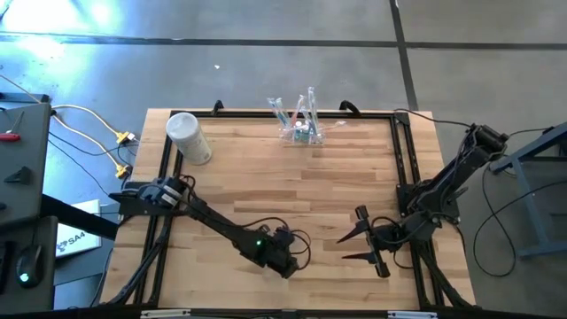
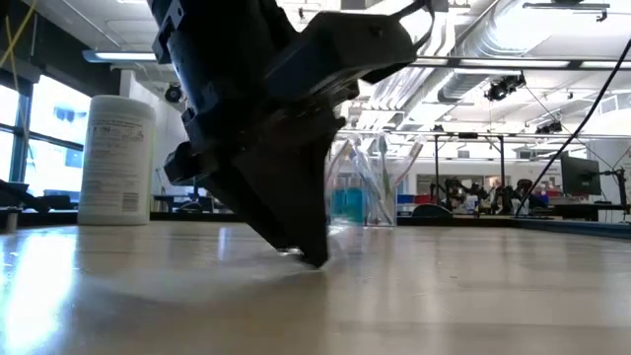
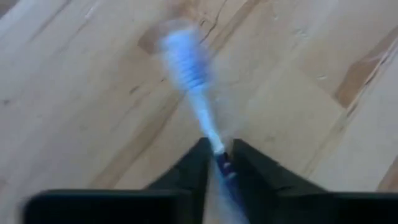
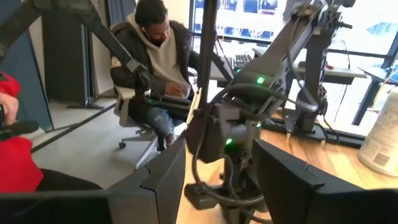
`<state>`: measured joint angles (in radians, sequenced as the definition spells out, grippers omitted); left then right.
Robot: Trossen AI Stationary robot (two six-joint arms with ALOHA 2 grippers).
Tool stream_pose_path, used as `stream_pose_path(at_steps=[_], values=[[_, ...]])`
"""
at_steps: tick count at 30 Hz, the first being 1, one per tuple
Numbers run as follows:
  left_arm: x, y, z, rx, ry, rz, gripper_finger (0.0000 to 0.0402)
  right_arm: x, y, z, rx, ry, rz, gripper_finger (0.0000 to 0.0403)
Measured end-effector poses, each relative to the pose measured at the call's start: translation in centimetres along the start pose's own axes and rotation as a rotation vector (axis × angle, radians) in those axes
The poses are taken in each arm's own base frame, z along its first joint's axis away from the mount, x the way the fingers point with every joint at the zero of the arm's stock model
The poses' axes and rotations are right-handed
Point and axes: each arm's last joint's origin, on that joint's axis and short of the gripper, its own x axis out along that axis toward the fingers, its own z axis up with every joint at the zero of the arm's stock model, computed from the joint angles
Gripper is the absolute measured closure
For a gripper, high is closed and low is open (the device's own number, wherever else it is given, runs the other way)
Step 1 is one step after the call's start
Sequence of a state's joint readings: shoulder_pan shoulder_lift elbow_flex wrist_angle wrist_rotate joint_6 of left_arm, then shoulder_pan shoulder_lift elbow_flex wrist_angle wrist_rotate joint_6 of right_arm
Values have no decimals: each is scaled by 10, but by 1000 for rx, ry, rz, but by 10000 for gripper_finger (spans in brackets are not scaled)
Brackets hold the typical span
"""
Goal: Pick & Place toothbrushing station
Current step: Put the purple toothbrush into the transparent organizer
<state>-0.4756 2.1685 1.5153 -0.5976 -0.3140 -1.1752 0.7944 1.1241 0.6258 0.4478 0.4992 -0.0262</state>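
My left hand [image 3: 217, 155] is down at the near middle of the tabletop [image 1: 292, 190], its fingers pinching the handle of a blue-and-white toothbrush [image 3: 189, 81] that lies against the wood. The toothbrushing station [image 1: 301, 131] stands at the far edge, well apart from me, see-through, with several toothbrushes sticking up out of it. Bare wood lies between us. A white canister [image 1: 189, 137] sits at the far left corner. My right hand [image 1: 361, 245] waits near the right edge, fingers spread and holding nothing. Beyond the tabletop a person [image 4: 158, 56] sits in a chair.
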Motion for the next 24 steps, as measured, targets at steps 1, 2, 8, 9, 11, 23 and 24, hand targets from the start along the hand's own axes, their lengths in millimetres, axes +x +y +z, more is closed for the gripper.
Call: stream_pose_path(at_steps=[1,2,8,9,11,23,24], values=[[1,1,1,19,8,5,353,1,1,-2,1,7,1,225],[1,2,2,37,16,5,375,2,1,-3,5,12,1,225],[0,4,15,149,5,21,394,5,5,-9,10,36,10,225],[-4,3,19,174,-16,43,397,5,6,-9,8,38,14,225],[-15,1,27,233,-51,104,400,5,9,-11,-1,43,21,227],[-133,16,85,494,-160,413,401,-4,21,-15,-82,82,-93,302],[-146,21,94,502,-173,398,401,-4,22,-16,-90,86,-89,307]])
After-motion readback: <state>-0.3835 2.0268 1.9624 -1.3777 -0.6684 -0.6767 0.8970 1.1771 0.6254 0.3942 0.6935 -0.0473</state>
